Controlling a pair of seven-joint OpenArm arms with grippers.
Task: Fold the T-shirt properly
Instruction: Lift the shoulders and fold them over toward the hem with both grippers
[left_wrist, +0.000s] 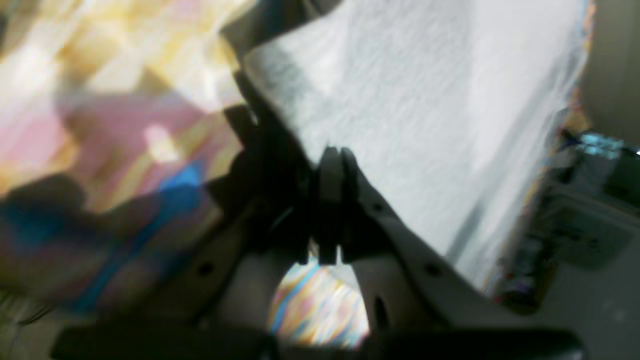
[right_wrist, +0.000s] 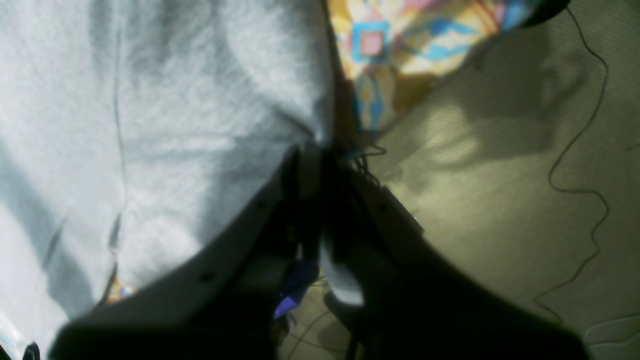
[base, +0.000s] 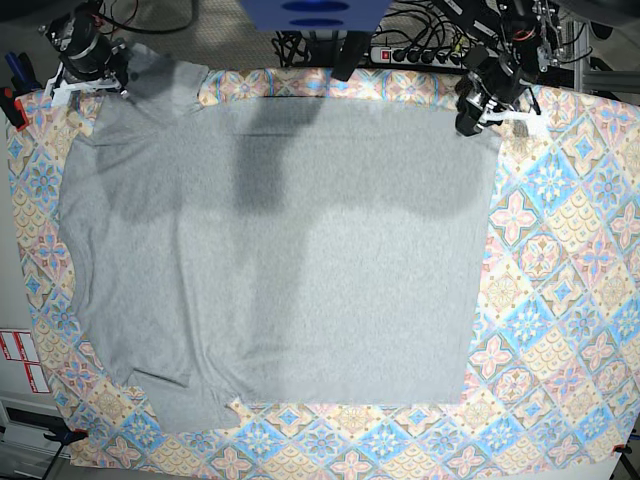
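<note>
Gripping: left tool (left_wrist: 332, 155) pinches the large light heather-grey cotton T-shirt (base: 290, 250) at 1 o'clock.
Right tool (right_wrist: 315, 155): pinching its 11 o'clock corner.
Shirt: spread flat on colourful patterned tablecloth (base: 560, 260) over bench.

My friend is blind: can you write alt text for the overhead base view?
A grey T-shirt lies spread on a patterned tablecloth. Two robot grippers pinch its far corners: the left gripper and the right gripper.
</note>
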